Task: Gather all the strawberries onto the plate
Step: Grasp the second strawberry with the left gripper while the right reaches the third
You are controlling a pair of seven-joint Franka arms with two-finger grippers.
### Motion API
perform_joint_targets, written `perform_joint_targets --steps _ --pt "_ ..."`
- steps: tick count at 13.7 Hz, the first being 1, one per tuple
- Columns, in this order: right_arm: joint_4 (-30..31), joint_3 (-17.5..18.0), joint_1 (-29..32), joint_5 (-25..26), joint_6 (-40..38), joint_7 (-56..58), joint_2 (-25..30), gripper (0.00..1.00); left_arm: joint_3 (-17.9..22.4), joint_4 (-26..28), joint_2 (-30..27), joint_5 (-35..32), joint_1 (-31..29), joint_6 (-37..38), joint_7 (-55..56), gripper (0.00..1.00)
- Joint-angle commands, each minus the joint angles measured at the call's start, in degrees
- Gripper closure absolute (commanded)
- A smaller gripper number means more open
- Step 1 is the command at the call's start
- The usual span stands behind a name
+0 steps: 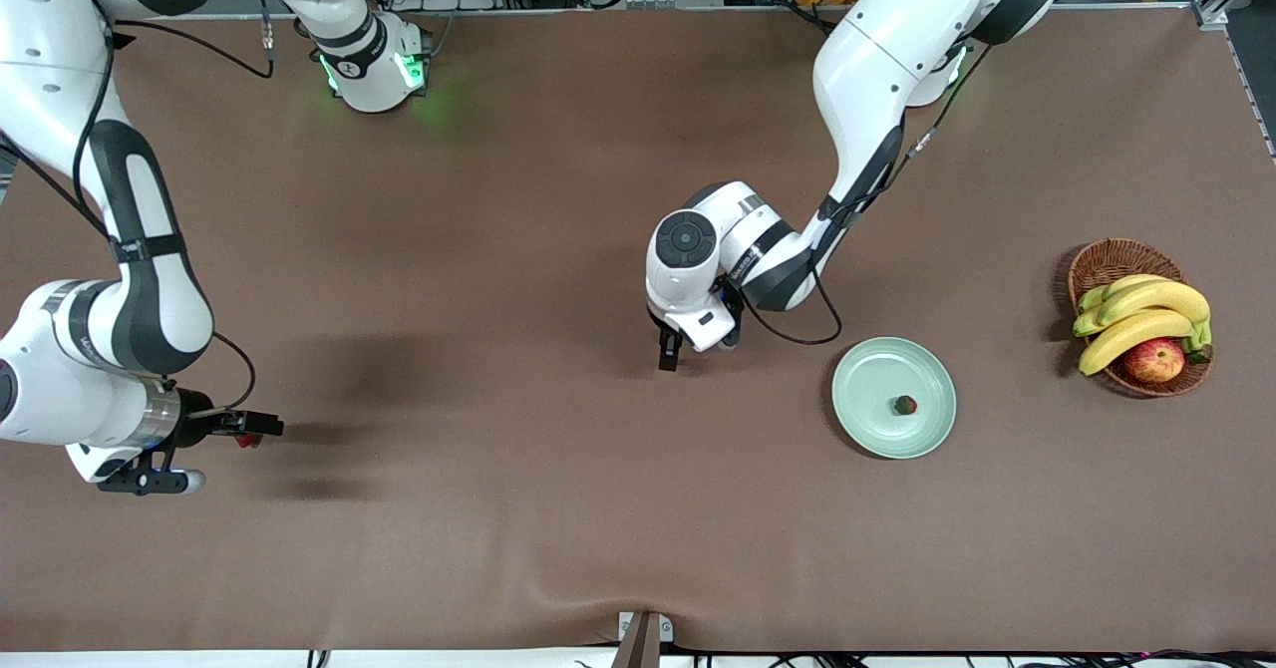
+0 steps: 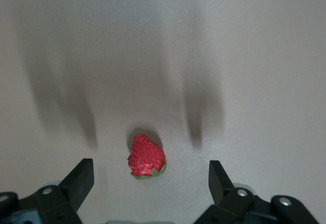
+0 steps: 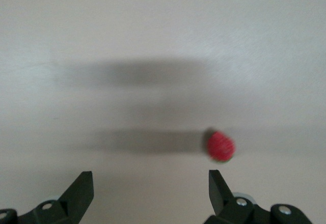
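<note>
Left gripper [image 2: 147,183], jaws spread wide and empty, is hovering over a strawberry [image 2: 146,156] at frame centre; it should be centring before closing. Right gripper [image 3: 147,183], equally wide, is moving near another strawberry [image 3: 220,146].

Left gripper [image 1: 688,344] hides its strawberry [image 2: 146,156] from the front camera; right-wrist strawberry [image 3: 220,146] blurred (leaves unclear).

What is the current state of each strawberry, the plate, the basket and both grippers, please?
Strawberry on the plate: lying in the dish.
Strawberry under the left gripper: loose on the table.
Strawberry under the right gripper: loose on the table.
Plate: holds one berry.
Wicker basket: holds bananas and an apple.
Left gripper: open, empty.
Right gripper: open, empty.
</note>
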State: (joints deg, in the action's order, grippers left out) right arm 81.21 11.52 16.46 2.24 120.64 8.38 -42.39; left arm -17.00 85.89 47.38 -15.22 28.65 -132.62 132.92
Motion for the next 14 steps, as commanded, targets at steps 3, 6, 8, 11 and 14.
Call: perform_joint_targets --steps 3,6,8,11,14 --pt "0.36 0.52 3.40 3.73 8.12 12.63 -3.12 0.00 0.48 -0.55 1.75 -1.12 1.23 -2.90 5.51 0.00" --pt "0.44 0.52 3.39 3.21 8.65 13.06 -5.41 0.02 2.05 -0.46 1.75 -1.30 2.80 -2.90 5.42 0.00" --pt "0.79 0.52 2.97 3.03 8.39 12.55 -6.56 0.14 4.69 -0.46 1.84 -1.56 5.44 -2.90 5.51 0.43" --pt "0.53 0.52 3.49 3.20 8.04 12.98 -7.71 0.33 4.96 -0.46 1.84 -1.48 5.54 -2.90 5.51 0.68" --pt "0.53 0.52 3.58 3.47 6.20 13.07 -7.71 0.78 4.96 -0.46 1.49 -1.48 5.36 -2.90 7.78 1.00"
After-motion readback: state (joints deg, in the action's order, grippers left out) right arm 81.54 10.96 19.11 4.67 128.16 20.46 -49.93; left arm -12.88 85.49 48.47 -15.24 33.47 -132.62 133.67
